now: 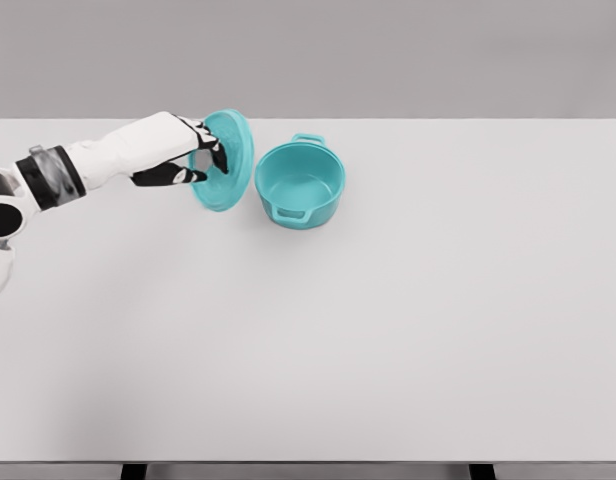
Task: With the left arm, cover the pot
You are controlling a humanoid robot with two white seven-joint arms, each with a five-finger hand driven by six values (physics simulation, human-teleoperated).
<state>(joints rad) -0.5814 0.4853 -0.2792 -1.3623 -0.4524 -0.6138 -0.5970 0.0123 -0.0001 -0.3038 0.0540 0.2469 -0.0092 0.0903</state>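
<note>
Reaching in from the left edge of the frame, the left arm stretches across the upper left of the white table toward the middle. The left hand is closed around the teal lid, its dark fingers pinching what looks like the knob at the lid's centre, though the knob itself is hidden behind them. The lid is tilted steeply, nearly on edge, with its top face turned toward the hand and its lower rim close to the table; whether it touches the surface cannot be told. Just to the right of the lid, in the upper middle of the frame, stands the teal pot, upright and uncovered, its inside showing, one handle toward the near side and one toward the far side. Lid and pot are just beside each other.
</note>
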